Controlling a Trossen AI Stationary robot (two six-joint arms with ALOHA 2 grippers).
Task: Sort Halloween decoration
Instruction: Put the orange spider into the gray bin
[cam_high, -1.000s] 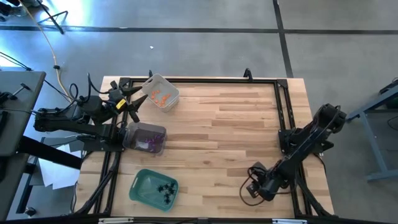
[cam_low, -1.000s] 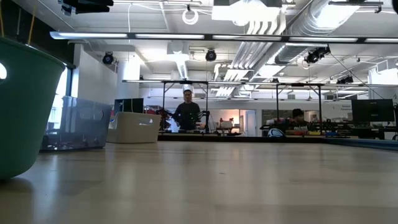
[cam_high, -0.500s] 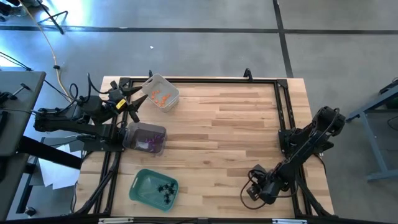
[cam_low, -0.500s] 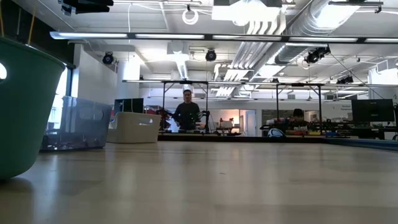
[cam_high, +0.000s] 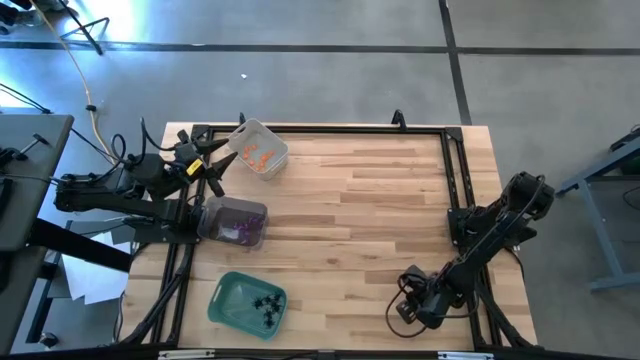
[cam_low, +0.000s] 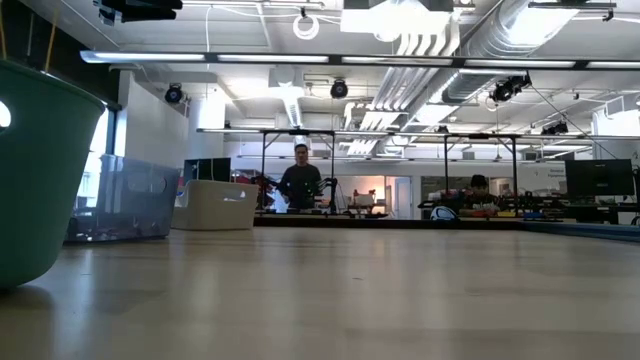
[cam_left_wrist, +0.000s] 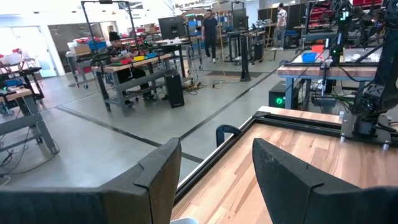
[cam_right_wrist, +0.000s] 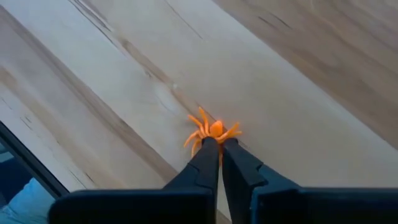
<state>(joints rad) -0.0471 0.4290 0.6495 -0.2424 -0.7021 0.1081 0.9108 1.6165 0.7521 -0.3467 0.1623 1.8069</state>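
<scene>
Taking the middle tray (cam_high: 233, 222) on the table (cam_high: 370, 200) as the landmark, a second tray (cam_high: 259, 150) sits behind it near the far left corner, and a third tray (cam_high: 248, 304) sits in front of it near the near edge. The left gripper (cam_high: 222, 162) hangs just behind the middle tray and beside the far tray. The right gripper (cam_right_wrist: 217, 147) is well apart to the right, at the near right corner, pinched on a spider (cam_right_wrist: 211, 132) lying on the table.

orange spider (cam_right_wrist: 211, 132), green tray (cam_high: 247, 303), pale wood table (cam_high: 380, 210)
</scene>
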